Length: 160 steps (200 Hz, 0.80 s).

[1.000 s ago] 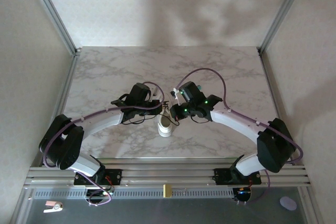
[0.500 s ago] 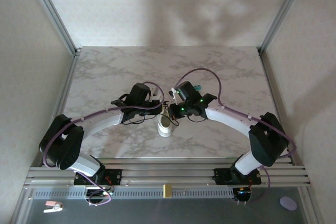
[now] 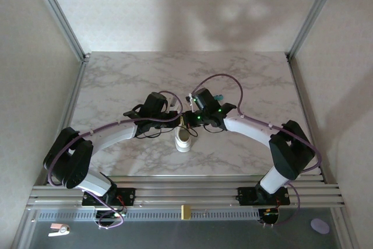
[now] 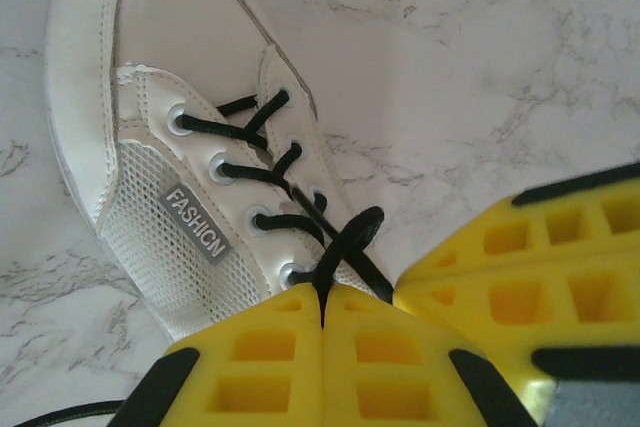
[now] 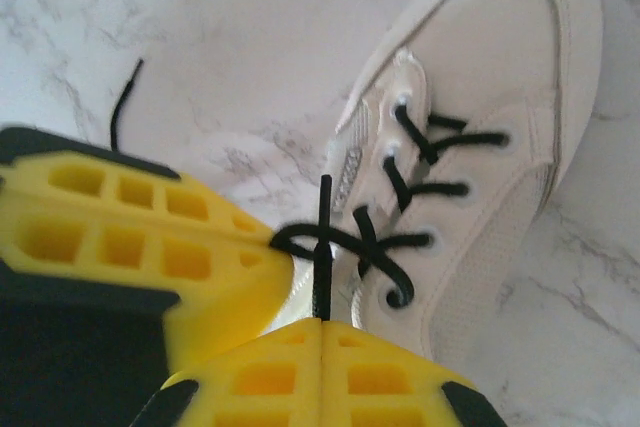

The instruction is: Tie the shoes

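The white sneaker (image 3: 183, 141) sits on the marble-patterned worktop (image 3: 128, 80), near the middle and closer to the near edge, between the two arms. Both tools meet just above its middle.

In the left wrist view the sneaker (image 4: 150, 97) lies at an angle, with a grey "FASHION" tag on its mesh side. The black laces (image 4: 260, 162) cross between the eyelets. The left tool (image 4: 323, 312) has its yellow fingers (image 4: 250, 367) pressed together, and a strand of lace runs straight into the seam between them, so it is clamped on the laces. The right tool's yellow fingers (image 4: 520, 257) touch it on the right, and a small loop of lace shows just above the meeting point.

In the right wrist view the sneaker (image 5: 500, 67) fills the upper right, the laces (image 5: 430, 147) crossing over its tongue. The right tool (image 5: 320, 332) is likewise closed, pinching a taut vertical strand. The left tool (image 5: 130, 237) presses in from the left, holding the strand that crosses it. A loose lace end (image 5: 125, 97) lies on the worktop beyond.

From above, the left tool (image 3: 178, 119) and right tool (image 3: 189, 121) stand tip to tip.
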### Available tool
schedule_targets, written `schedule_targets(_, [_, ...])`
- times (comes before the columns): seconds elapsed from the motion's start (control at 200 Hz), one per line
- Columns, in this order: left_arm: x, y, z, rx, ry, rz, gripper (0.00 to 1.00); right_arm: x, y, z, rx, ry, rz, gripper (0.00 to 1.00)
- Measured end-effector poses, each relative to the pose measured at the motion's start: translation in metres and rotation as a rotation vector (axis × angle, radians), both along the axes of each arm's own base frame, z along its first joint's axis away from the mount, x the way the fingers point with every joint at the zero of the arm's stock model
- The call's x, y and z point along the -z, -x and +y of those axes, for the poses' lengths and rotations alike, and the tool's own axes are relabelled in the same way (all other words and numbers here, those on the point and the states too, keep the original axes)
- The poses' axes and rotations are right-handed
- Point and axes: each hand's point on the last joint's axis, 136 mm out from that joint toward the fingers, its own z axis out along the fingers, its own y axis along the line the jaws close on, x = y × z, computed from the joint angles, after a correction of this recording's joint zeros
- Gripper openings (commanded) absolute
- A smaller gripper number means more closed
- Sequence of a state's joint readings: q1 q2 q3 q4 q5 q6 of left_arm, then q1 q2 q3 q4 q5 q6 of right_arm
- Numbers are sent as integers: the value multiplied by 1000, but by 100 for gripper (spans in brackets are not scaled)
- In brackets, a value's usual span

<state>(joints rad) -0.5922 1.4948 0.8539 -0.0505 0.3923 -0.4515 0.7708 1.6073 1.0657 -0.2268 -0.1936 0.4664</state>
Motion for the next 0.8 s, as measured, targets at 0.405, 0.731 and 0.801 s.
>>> schedule_targets(0.405, [1, 0, 0, -4, -2, -2, 0, 3, -16, 7, 56, -76, -46, 0])
schedule_targets(0.731, [13, -4, 3, -39, -23, 17, 0, 16, -17, 8, 56, -81, -52, 15])
schedule_targets(0.801, [13, -5, 4, -44, -27, 15, 0, 17, -15, 5, 51, -80, -56, 23])
